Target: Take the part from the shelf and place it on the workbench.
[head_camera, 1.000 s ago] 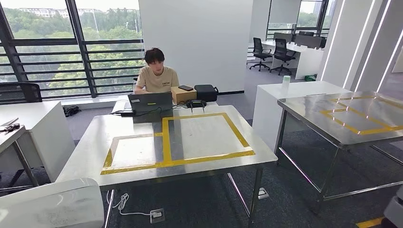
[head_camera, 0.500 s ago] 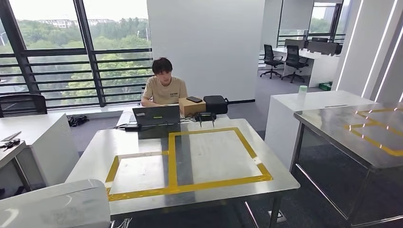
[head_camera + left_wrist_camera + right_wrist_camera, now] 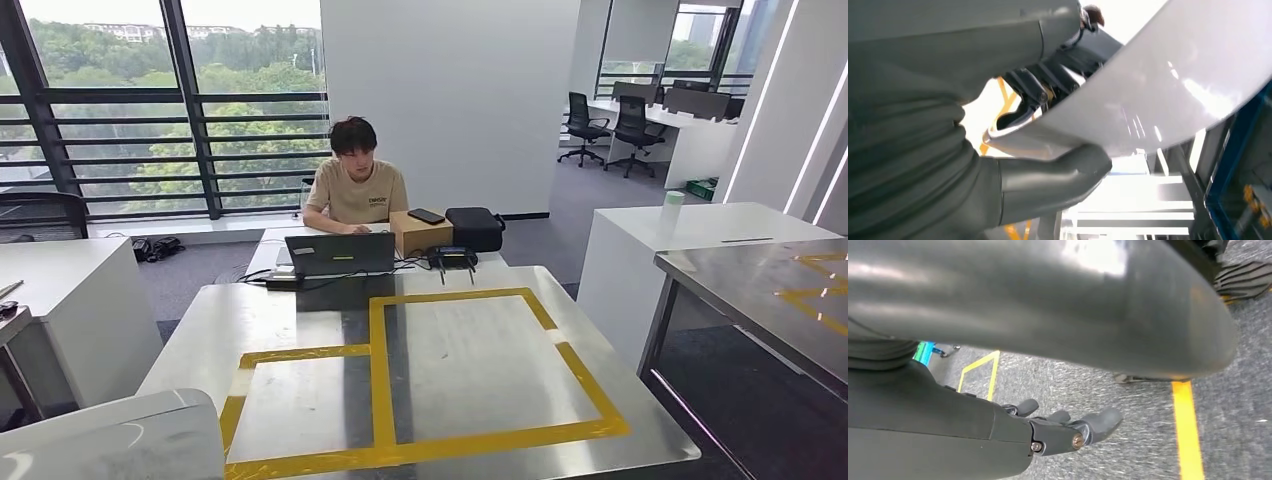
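Observation:
The part is a glossy white curved panel at the lower left of the head view, close to my body. In the left wrist view my left hand grips the part, thumb on one face and dark fingers on the other. The workbench is a steel table straight ahead, marked with yellow tape rectangles. My right hand hangs over grey carpet, fingers apart and holding nothing.
A person sits at the bench's far end behind a laptop, beside a cardboard box and a black bag. A second steel table and a white counter stand right; a white desk stands left.
The camera has moved: the workbench now looks nearer and larger, and the right-hand table has slid toward the picture's edge. The white part stays at the lower left.

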Controlling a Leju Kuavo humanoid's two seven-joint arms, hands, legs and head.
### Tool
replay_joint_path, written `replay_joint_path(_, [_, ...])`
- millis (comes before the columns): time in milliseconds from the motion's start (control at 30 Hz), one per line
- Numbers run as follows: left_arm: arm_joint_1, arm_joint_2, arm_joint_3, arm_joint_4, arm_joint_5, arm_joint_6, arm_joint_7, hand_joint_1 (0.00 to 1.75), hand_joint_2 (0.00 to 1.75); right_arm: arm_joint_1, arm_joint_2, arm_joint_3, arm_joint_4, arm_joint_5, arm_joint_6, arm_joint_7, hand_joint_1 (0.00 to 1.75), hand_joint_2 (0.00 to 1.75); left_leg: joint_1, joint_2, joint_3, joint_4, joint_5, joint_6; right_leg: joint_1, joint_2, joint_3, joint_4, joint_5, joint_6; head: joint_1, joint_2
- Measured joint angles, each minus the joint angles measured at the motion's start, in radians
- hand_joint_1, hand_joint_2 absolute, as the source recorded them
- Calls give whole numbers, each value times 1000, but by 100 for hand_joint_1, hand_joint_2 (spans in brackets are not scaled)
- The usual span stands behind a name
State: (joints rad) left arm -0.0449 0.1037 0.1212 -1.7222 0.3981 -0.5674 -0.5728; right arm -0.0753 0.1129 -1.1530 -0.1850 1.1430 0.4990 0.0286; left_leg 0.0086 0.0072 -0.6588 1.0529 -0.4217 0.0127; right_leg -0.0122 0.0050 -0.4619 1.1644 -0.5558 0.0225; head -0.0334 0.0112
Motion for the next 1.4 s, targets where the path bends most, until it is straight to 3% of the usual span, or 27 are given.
replay_joint_path(33, [0, 0, 0, -2, 0, 0, 1, 175, 175, -1, 0, 0, 0, 0, 0, 0, 0, 0, -1, -3, 20, -3, -14, 7, 0, 0, -49, 67, 10, 1, 0, 0])
replay_joint_path(67, [-1, 0, 0, -2, 0, 2, 3, 175, 175, -2, 0, 0, 0, 0, 1, 0, 0, 0, -2, -4, 39, -4, -31, 12, 1, 0, -100, 120, -4, 1, 1, 0])
replay_joint_path(133, [-1, 0, 0, -2, -1, 3, 8, 175, 175, -2, 0, 0, 0, 1, 2, 1, 0, 0, -7, -10, 79, -7, -65, 19, 5, 0, -190, 166, -92, -1, 0, 0])
replay_joint_path(167, [-1, 1, 0, -2, -1, 4, 10, 175, 175, 0, 0, 0, 0, 2, 3, 2, 0, 0, -10, -14, 99, -7, -83, 20, 7, 0, -222, 159, -139, -3, 1, 0])
replay_joint_path(200, [-1, 1, 0, -2, -1, 5, 11, 175, 175, 1, 0, 0, 0, 2, 2, 2, 0, 0, -13, -17, 121, -7, -101, 21, 9, 0, -246, 134, -163, -7, 1, 0])
replay_joint_path(233, [-2, 1, 0, -2, -1, 6, 12, 175, 175, 2, 0, 0, 0, 3, 2, 2, 0, 0, -15, -19, 143, -7, -119, 22, 12, 0, -261, 95, -152, -12, 1, 0])
replay_joint_path(267, [-2, 1, 0, -2, -1, 6, 13, 175, 175, 4, 0, 0, 0, 3, 1, 2, 0, 0, -16, -20, 163, -9, -137, 22, 16, 0, -268, 41, -88, -20, 1, 0])
replay_joint_path(333, [-6, 1, 0, 2, 0, 7, 15, 175, 175, 5, 0, 0, 0, 3, 1, 1, 0, 0, -18, -21, 201, -19, -173, 16, 30, 0, -265, -70, 102, -35, 1, 0])
replay_joint_path(367, [-8, 2, 0, 5, 0, 7, 15, 175, 175, 5, 0, 0, 0, 3, 1, 1, 0, 0, -18, -21, 223, -27, -185, 12, 36, 1, -253, -108, 165, -41, 1, 0])
replay_joint_path(400, [-10, 2, 0, 7, 0, 7, 16, 175, 175, 4, 0, 0, 0, 2, 1, 0, 0, 0, -19, -21, 239, -23, -181, 6, 39, 5, -238, -129, 186, -44, 1, 0])
replay_joint_path(467, [-13, 4, -1, 12, 0, 7, 17, 175, 175, 3, 0, 0, 0, 1, 1, 0, 0, 0, -18, -19, 243, 33, -147, -6, 38, 9, -194, -144, 158, -54, 0, 0])
replay_joint_path(533, [-21, 6, -1, 21, -4, 10, 25, 175, 175, 2, -1, 0, 0, 0, 1, 0, 0, 0, -16, -18, 197, 135, -135, -19, 35, 9, -155, -150, 140, -66, -1, 0])
replay_joint_path(567, [-29, 7, -1, 28, -9, 15, 32, 175, 175, 1, -1, 0, 0, -1, 0, 0, 0, 0, -14, -16, 163, 179, -157, -24, 32, 8, -142, -150, 134, -71, -1, 0])
replay_joint_path(633, [-47, 11, -2, 51, -22, 28, 50, 175, 175, -2, -1, -1, 0, -1, 0, 0, 0, 0, -9, -15, 93, 230, -240, -33, 29, 9, -127, -150, 121, -74, -1, 0])
replay_joint_path(667, [-52, 14, -2, 62, -27, 35, 56, 175, 175, -4, -1, -1, 0, -2, 0, 0, 0, 0, -7, -14, 66, 233, -279, -36, 27, 11, -121, -150, 112, -73, -1, 0])
replay_joint_path(700, [-56, 17, -2, 73, -33, 40, 62, 175, 175, -3, -1, -1, 0, -2, 0, 0, 0, 0, -5, -13, 51, 217, -297, -38, 25, 12, -112, -150, 103, -70, -1, 0])
replay_joint_path(733, [-60, 20, -2, 83, -40, 47, 67, 175, 175, -2, 0, -1, 0, -2, 0, 0, 0, 0, -3, -13, 44, 182, -281, -40, 22, 13, -102, -150, 93, -67, -1, 0])
replay_joint_path(833, [-87, 28, -2, 125, -95, 92, 75, 175, 175, 1, 2, -2, 0, -2, 0, -3, 0, 0, -1, -10, 37, 31, -98, -37, 19, 13, -81, -143, 65, -54, -1, 0])
replay_joint_path(867, [-104, 34, -2, 154, -141, 127, 71, 175, 175, 0, 3, -2, 0, -2, 0, -7, 0, 0, -2, -8, 35, 2, -54, -32, 20, 13, -81, -139, 55, -48, -2, 0])
replay_joint_path(900, [-127, 42, -3, 192, -209, 179, 61, 175, 175, 0, 3, -2, 0, -2, 0, -12, 0, 0, -3, -6, 33, -10, -35, -27, 21, 13, -81, -136, 47, -42, -2, 0])
replay_joint_path(967, [-200, 63, -6, 302, -423, 344, 40, 175, 175, -1, 6, -2, 0, -1, 0, -24, 0, 0, 0, -6, 39, -10, -25, -12, 22, 10, -81, -130, 32, -30, -2, 0])
replay_joint_path(1033, [-308, 86, -12, 450, -634, 518, 30, 175, 175, -3, 8, -2, 0, 2, 0, -31, 0, 0, 4, -9, 40, -14, -22, 0, 21, 9, -102, -82, 5, -20, -2, 0])
replay_joint_path(1133, [-441, 109, -27, 645, -764, 626, 25, 175, 175, -5, 12, -2, 0, 6, 0, -33, 0, 0, 1, -9, 43, -14, -29, 10, 16, 7, -211, 98, -64, -12, -1, 0])
replay_joint_path(1167, [-466, 114, -35, 690, -795, 651, 34, 175, 175, -4, 13, -2, 0, 7, 1, -33, 0, 0, -1, -8, 46, -14, -32, 11, 15, 7, -242, 136, -65, -12, -1, 0])
replay_joint_path(1233, [-521, 122, -59, 789, -900, 739, 70, 175, 175, -2, 14, -2, 0, 10, 2, -33, 0, 0, -3, -7, 53, -13, -41, 11, 14, 6, -252, 107, -13, -16, -1, 0])
replay_joint_path(1333, [-656, 130, -122, 983, -1087, 877, 136, 175, 175, -1, 15, -2, 0, 20, 1, -27, 0, 0, -6, -10, 62, -9, -53, 3, 19, 0, -195, -73, 99, -29, -2, 0])
replay_joint_path(1400, [-746, 129, -172, 1102, -1182, 923, 182, 175, 175, -3, 15, -2, 0, 26, 1, -19, 0, 0, -7, -13, 63, -9, -59, -7, 23, -3, -178, -121, 112, -36, -2, 0])
